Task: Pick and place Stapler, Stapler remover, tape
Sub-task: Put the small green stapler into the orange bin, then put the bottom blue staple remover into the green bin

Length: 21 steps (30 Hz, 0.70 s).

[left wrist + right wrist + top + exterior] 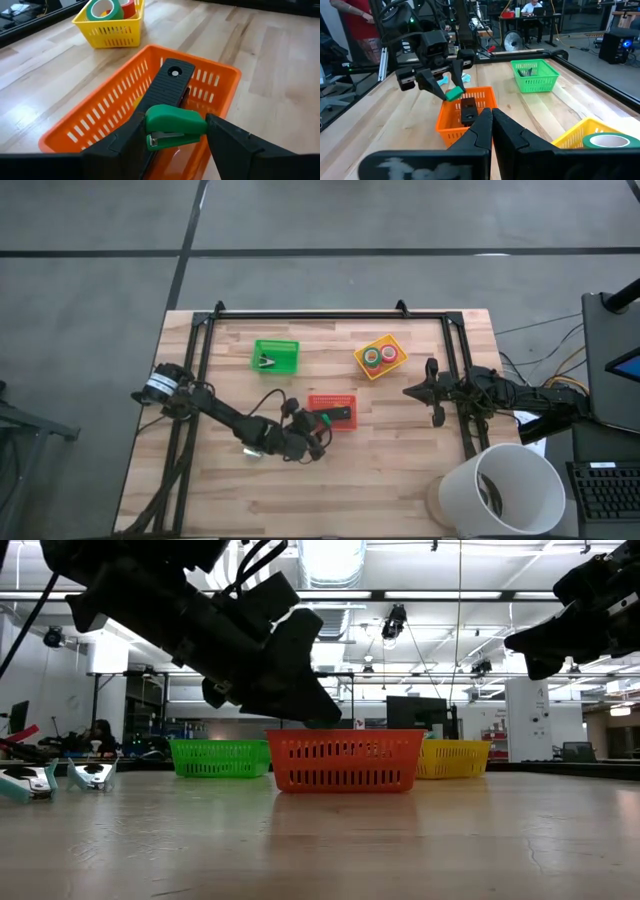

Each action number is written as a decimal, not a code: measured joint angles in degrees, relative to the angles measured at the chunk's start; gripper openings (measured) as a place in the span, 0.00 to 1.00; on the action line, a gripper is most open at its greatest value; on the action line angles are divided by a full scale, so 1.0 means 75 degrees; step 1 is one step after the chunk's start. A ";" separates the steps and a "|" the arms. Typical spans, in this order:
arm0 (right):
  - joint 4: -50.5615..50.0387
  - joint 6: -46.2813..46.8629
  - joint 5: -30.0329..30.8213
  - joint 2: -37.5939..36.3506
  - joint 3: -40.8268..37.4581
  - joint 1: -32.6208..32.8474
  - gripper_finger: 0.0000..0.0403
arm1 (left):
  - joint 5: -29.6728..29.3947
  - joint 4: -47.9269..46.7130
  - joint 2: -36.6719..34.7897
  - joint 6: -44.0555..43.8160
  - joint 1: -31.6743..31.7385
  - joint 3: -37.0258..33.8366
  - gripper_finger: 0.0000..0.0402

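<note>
My left gripper (320,423) hangs over the near end of the orange basket (332,412), half open around the stapler (170,100), which is small and green. The green basket (276,357) holds a small dark stapler remover (266,362). In the yellow basket (380,357) lie the tape rolls (380,356); I see a green and a red one. My right gripper (432,392) waits shut above the table's right side, beside the yellow basket. The right wrist view shows the stapler (454,93) above the orange basket (465,112). My left gripper has the small green stapler (175,122) between its two fingers, which come slanting down from the table's near left side. The stapler tilts away from the fingers. A separate black stapler lies inside the orange basket.
A black frame rail (330,313) runs along the far edge and down both sides. A large white bucket (505,490) stands at the near right corner. Small tools (60,777) lie at the left in the low view. A person (532,7) sits far behind.
</note>
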 joint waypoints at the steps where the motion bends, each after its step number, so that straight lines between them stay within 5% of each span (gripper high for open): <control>1: -0.0001 0.0000 -0.0003 0.0000 0.0000 0.0001 0.02 | -0.0014 0.0000 -0.0001 0.0000 0.0000 0.0000 0.51; 18: 0.0002 0.0000 -0.0001 0.0000 0.0000 0.0000 0.02 | 0.0193 -0.0068 -0.0032 0.0492 -0.0062 0.0393 0.62; 21: 0.0001 0.0001 0.0000 0.0000 0.0000 0.0000 0.02 | 0.0560 -0.1066 -0.0192 0.0986 -0.0128 0.0746 0.62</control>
